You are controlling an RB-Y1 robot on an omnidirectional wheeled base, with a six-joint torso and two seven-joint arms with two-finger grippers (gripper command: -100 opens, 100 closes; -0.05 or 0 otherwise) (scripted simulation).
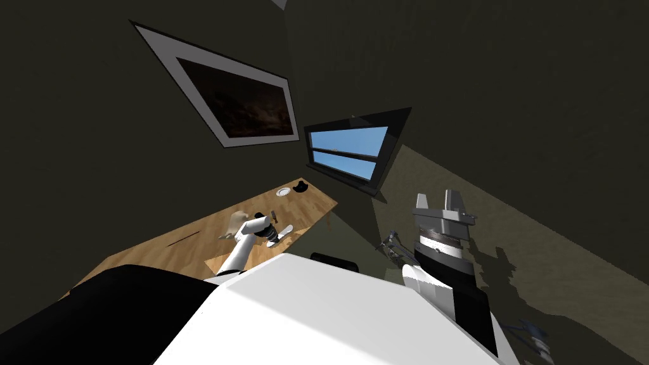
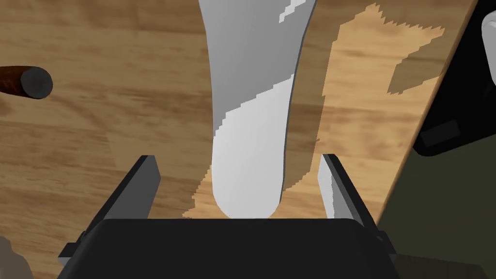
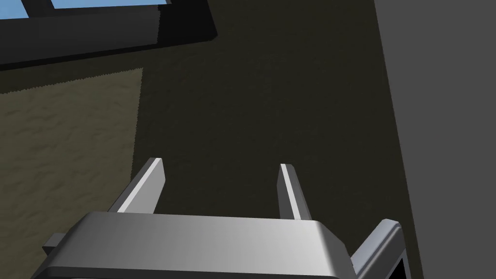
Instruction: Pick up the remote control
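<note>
**L gripper open astride the remote, nothing clamped**

Remote control [image 2: 252, 121]: white-grey, long and slim, flat on the wooden table [image 2: 97, 145]. Close to the table edge facing the robot, approx parallel to that edge. Long axis in line w/ the left gripper [image 2: 238, 157]: rounded end right up at the dark gripper body, other end pointing straight away from it.

Fingers [image 2: 140, 189] spread wide, one each side of the remote, bare table visible in both gaps. No contact w/ the remote's sides, nothing gripped. Rounded end touching the gripper body or just short of it: can't tell.

Brown stick w/ a dark end [image 2: 29, 82] on the table off to one side of the remote, apart from it. In head view, prob. a small plate [image 1: 283, 191] and a black object [image 1: 300, 187] toward the table's far corner. Beige lump [image 1: 236, 222] just beside the left forearm.

Right gripper [image 1: 440, 206] raised beyond the table's edge, well apart from it, fingers parted and empty.
</note>
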